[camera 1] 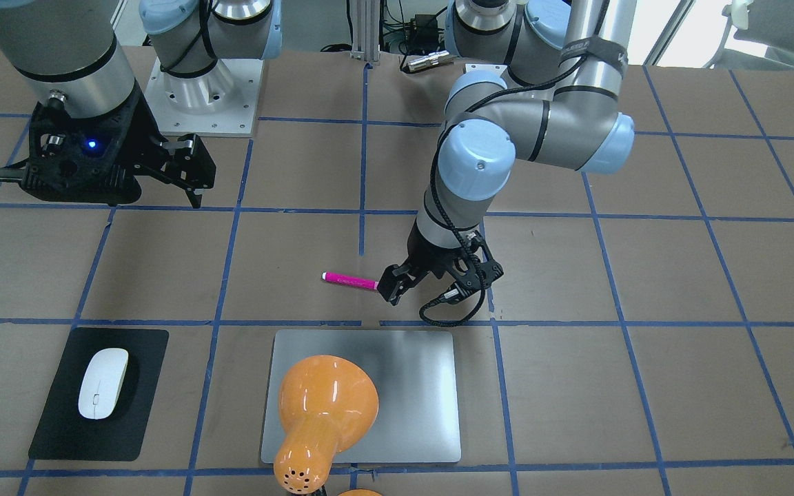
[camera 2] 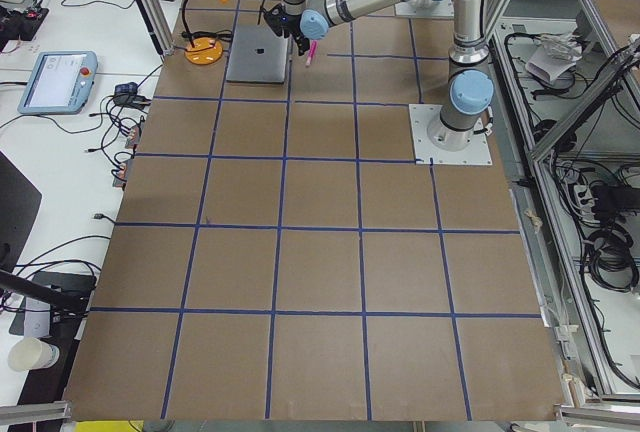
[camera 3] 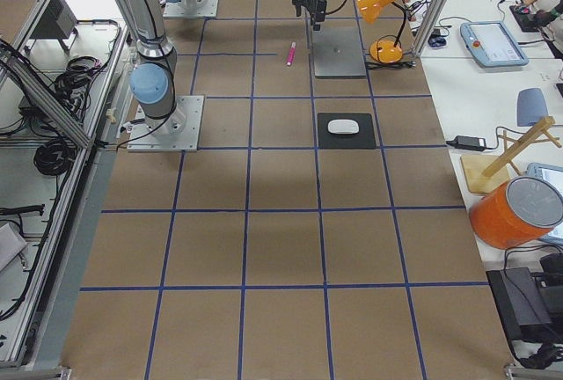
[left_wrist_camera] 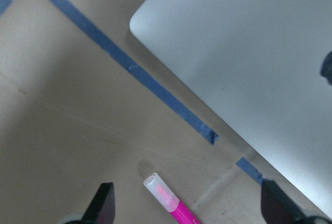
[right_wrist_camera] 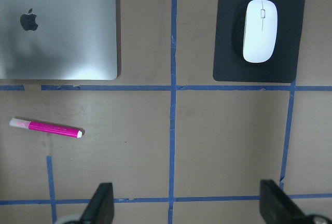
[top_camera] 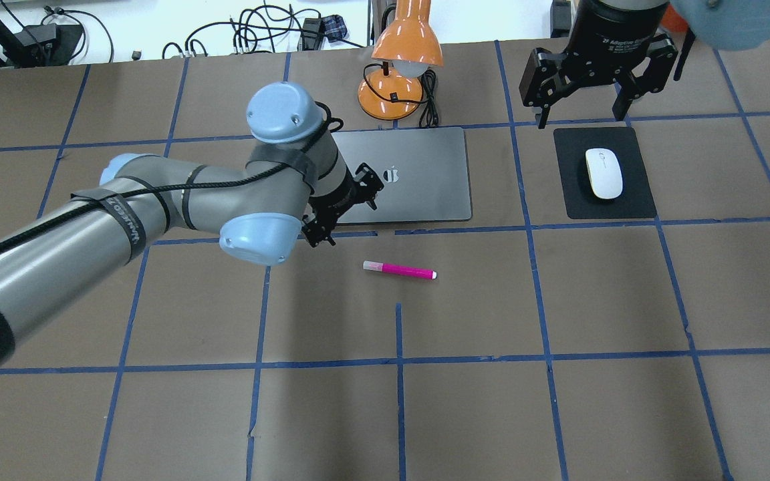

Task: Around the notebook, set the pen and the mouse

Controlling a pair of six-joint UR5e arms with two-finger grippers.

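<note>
The pink pen (top_camera: pixel 400 270) lies loose on the table, on the robot's side of the silver notebook (top_camera: pixel 418 180). My left gripper (top_camera: pixel 341 214) hovers open over the notebook's near left corner, just beside the pen's pale end. In the left wrist view the pen (left_wrist_camera: pixel 168 200) pokes in between the two spread fingertips, with the notebook (left_wrist_camera: pixel 249 58) beyond. The white mouse (top_camera: pixel 603 173) rests on a black mat (top_camera: pixel 635 200) to the notebook's right. High up on the robot's side of the mat my right gripper (top_camera: pixel 582 110) hangs open and empty, seeing the mouse (right_wrist_camera: pixel 260 30), pen (right_wrist_camera: pixel 46 127) and notebook (right_wrist_camera: pixel 57 27) below.
An orange desk lamp (top_camera: pixel 405 40) stands behind the notebook, its shade leaning over the far edge and its cable beside the base. Blue tape lines grid the brown table. The right arm's base plate (camera 1: pixel 200 96) sits on the robot's side.
</note>
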